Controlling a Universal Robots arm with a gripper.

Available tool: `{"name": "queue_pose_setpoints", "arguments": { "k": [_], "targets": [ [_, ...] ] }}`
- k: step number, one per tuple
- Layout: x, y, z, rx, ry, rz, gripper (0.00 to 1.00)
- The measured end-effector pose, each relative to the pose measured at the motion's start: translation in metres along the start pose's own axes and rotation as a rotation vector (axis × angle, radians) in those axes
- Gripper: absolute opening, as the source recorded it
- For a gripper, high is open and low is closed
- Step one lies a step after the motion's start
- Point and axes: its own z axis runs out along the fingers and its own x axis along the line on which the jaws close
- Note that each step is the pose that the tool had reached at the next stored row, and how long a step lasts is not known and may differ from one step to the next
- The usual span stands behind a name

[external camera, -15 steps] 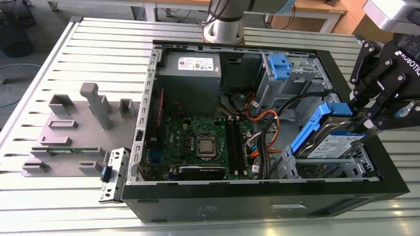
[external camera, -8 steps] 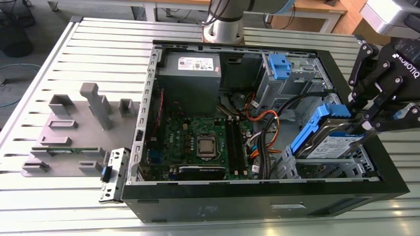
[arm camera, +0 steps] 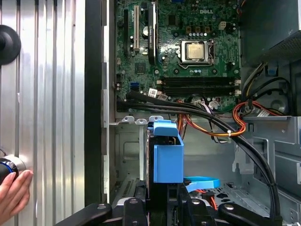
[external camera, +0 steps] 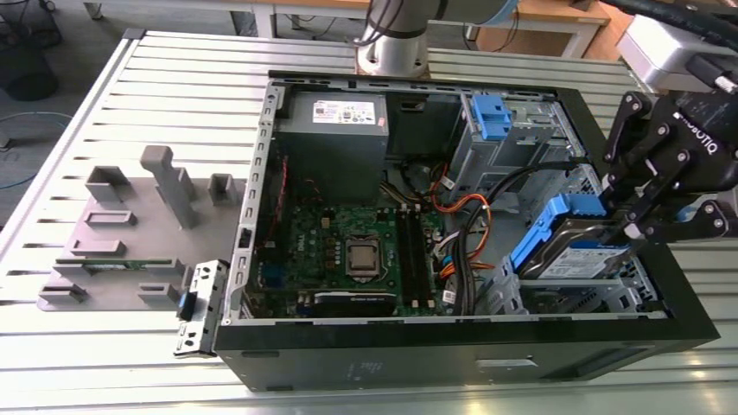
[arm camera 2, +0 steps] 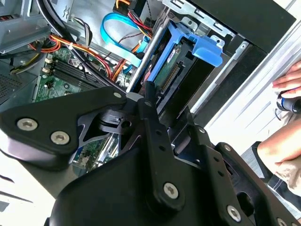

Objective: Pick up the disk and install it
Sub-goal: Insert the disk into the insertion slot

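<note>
Had the gripper [external camera: 631, 226] clamped on the disk [external camera: 573, 252], jaws pinching its upper edge. Found the disk upright on edge, label side facing the exterior view's front, its lower edge dipping toward the drive bay [external camera: 623, 287] in the front corner of the computer case [external camera: 461, 344], on the exterior view's right; not yet seated. Saw, in the first wrist view, the blue carrier [arm camera: 168, 157] standing straight ahead of the jaws, with black cables [arm camera: 202, 113] crossing just beyond it, near the motherboard [arm camera: 188, 70].

Judged the step in hand to be the insertion. To do it well, needed the carrier's sides squared to the bay walls, the disk kept upright as it went straight down, the cable bundle kept off the leading edge, and a firm pinch lest the drive pivot.

Reached in from the exterior view's right, wrist over the case wall, jaws pointing almost straight down. Noted a person's hand [arm camera: 11, 193] on the table [external camera: 173, 86] outside the case, well apart from the disk.
</note>
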Motion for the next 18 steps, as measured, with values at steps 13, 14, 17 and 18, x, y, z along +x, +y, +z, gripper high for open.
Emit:
{"name": "queue_pose_setpoints", "arguments": {
  "k": [13,14,17,18],
  "targets": [
    [-0.0003,-0.0009,0.0235,0.0000,0.0000,0.000,0.35],
    [-0.0004,-0.0010,0.0255,0.0000,0.0000,0.000,0.35],
    [-0.0004,-0.0012,0.0309,0.0000,-0.0001,0.000,0.35],
    [-0.0004,-0.0012,0.0327,0.0000,0.0000,0.000,0.35]
  ]
}}
